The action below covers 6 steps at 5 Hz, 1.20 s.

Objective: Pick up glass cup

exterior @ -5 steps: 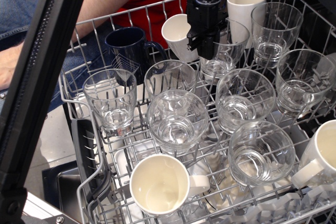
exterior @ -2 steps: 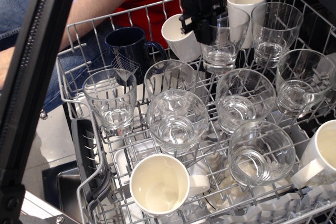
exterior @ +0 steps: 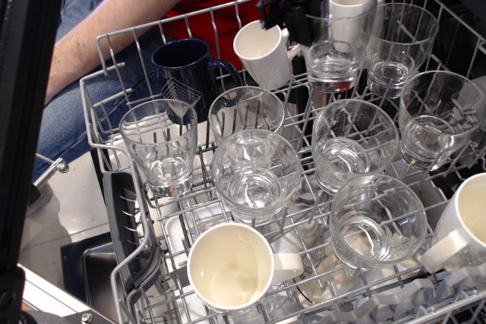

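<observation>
My black gripper point(exterior: 298, 13) is at the top middle, shut on the rim of a clear glass cup point(exterior: 332, 47) and holding it above the wire dishwasher rack point(exterior: 106, 73). The lifted cup hangs tilted, its thick base clear of the tines. Several similar clear glass cups stand in the rack: one at the left point(exterior: 160, 144), one behind the centre point(exterior: 245, 114), one at the far right point(exterior: 439, 117) and one at the back right point(exterior: 398, 45).
Rounder clear glasses point(exterior: 257, 174) point(exterior: 354, 142) point(exterior: 377, 220) fill the rack's middle. White mugs sit at the front point(exterior: 230, 267), right edge point(exterior: 467, 221) and back point(exterior: 264, 52) point(exterior: 357, 1). A dark blue mug point(exterior: 186, 70) is at the back left. A person's arm point(exterior: 129, 9) is behind the rack.
The gripper has risen with the glass cup, lifting it out of its back-row slot and up to the right. The person and the dark bar at the left shifted leftward.
</observation>
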Each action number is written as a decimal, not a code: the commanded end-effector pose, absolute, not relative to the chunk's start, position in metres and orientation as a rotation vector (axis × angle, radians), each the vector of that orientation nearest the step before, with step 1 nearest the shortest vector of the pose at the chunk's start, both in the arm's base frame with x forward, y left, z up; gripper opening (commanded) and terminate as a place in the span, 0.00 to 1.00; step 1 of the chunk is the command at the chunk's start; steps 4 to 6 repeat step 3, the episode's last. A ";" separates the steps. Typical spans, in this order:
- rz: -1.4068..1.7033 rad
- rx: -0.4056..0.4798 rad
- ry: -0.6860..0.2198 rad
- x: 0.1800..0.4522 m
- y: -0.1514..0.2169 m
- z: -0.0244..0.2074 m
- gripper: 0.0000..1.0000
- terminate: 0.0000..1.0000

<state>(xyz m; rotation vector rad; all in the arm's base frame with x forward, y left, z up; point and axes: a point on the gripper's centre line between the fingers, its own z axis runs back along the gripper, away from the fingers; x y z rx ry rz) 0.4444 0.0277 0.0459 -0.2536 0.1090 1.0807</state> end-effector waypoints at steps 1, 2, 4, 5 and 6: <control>0.915 -0.289 -0.154 0.456 0.025 0.148 0.00 0.00; 0.846 -0.231 -0.187 0.460 0.031 0.164 0.00 0.00; 0.804 -0.165 -0.165 0.470 0.040 0.178 0.00 1.00; 0.804 -0.165 -0.165 0.470 0.040 0.178 0.00 1.00; 0.804 -0.165 -0.165 0.470 0.040 0.178 0.00 1.00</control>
